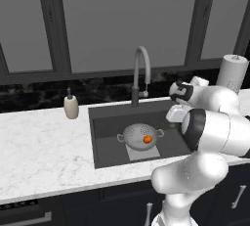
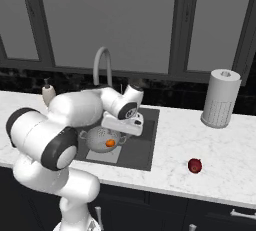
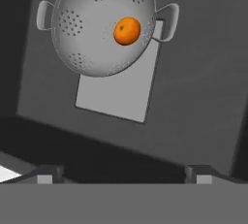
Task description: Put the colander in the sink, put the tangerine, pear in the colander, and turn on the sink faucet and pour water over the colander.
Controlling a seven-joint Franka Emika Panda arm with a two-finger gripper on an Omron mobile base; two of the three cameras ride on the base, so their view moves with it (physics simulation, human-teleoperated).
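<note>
Colander (image 3: 99,26) sits on sink (image 3: 193,102) floor, partly over the lighter square patch (image 3: 118,89), toward the basin's far side. Tangerine (image 3: 127,30) inside colander, near one loop handle. Gripper (image 3: 121,173) fingertips (image 3: 44,174) wide apart, holding nothing.

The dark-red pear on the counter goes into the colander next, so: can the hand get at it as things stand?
Probably yes. The small dark-red pear lies alone on the white marble counter, nothing crowding it, and the hand is open and empty above the sink.

Orange tangerine (image 3: 127,31), hole-dotted grey colander (image 3: 92,29)
</note>
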